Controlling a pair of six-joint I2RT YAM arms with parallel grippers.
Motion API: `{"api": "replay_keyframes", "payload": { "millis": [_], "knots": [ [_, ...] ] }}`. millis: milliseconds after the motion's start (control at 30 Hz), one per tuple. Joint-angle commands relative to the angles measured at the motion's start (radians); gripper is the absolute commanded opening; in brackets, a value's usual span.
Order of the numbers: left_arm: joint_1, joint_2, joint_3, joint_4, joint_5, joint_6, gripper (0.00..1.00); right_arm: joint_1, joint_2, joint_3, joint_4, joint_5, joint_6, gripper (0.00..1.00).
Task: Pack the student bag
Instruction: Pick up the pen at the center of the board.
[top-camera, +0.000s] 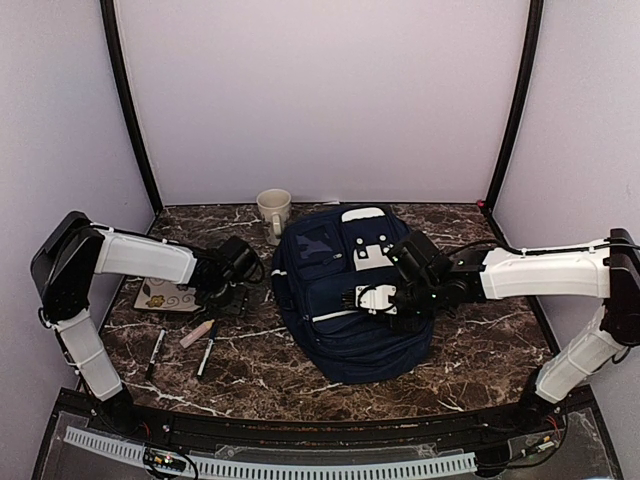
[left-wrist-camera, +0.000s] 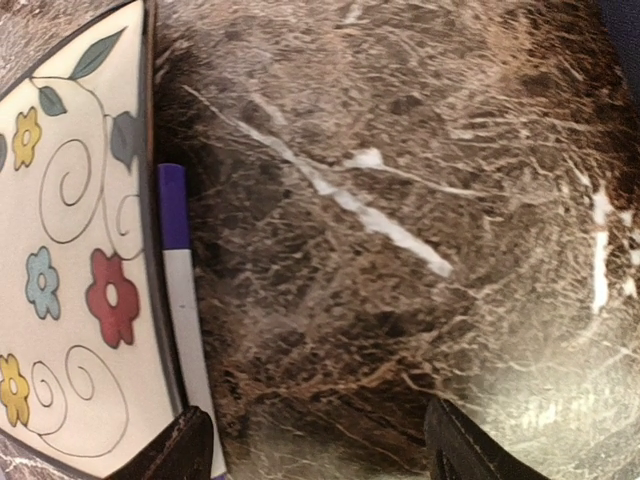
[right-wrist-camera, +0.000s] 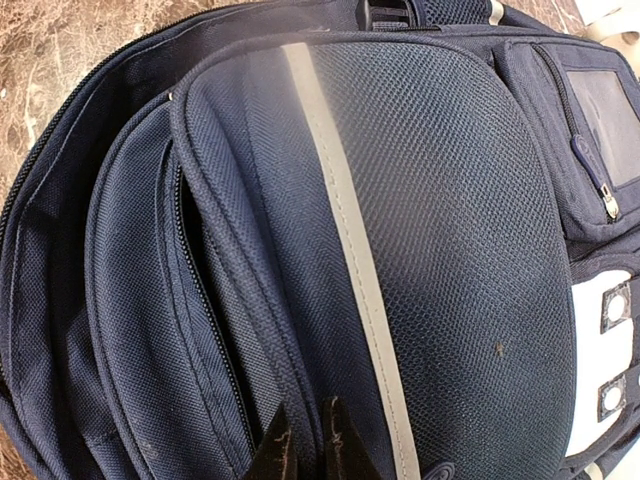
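- Top: student bag (top-camera: 340, 340) lies flat on table (top-camera: 480, 345), long axis near-to-far, handle end near. Right gripper (top-camera: 383, 300) on its front, left gripper (top-camera: 228, 297) just left of it.
- Left wrist: left gripper (left-wrist-camera: 320, 445) spread over bare marble, beside pen (left-wrist-camera: 180, 290).
- Right wrist: right gripper (right-wrist-camera: 305, 445) pinching a student bag (right-wrist-camera: 440, 200) seam ridge.

A dark brown marbled surface (top-camera: 480, 370) veined in white sits inside a booth: a plain pale lilac back wall (top-camera: 320, 100), matching side walls (top-camera: 50, 120), black corner posts (top-camera: 130, 110), soft even light.
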Motion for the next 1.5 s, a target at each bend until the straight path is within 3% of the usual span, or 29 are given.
{"api": "replay_keyframes", "payload": {
  "millis": [0,533,867,1467],
  "knots": [
    [0.02,0.013,-0.006,-0.043,-0.051,-0.018,0.76,0.001,0.009,0.013,0.032,-0.006,0.012,0.08],
    [0.09,0.044,-0.028,0.004,-0.007,0.009,0.78,0.002,0.032,0.018,0.018,-0.009,0.013,0.08],
    [0.098,0.114,0.001,-0.057,0.059,-0.06,0.77,0.002,0.031,0.018,0.011,-0.011,0.013,0.08],
    [0.097,0.068,-0.085,-0.052,0.052,-0.103,0.8,0.001,0.051,0.029,-0.001,-0.025,0.012,0.08]
  ]
}}
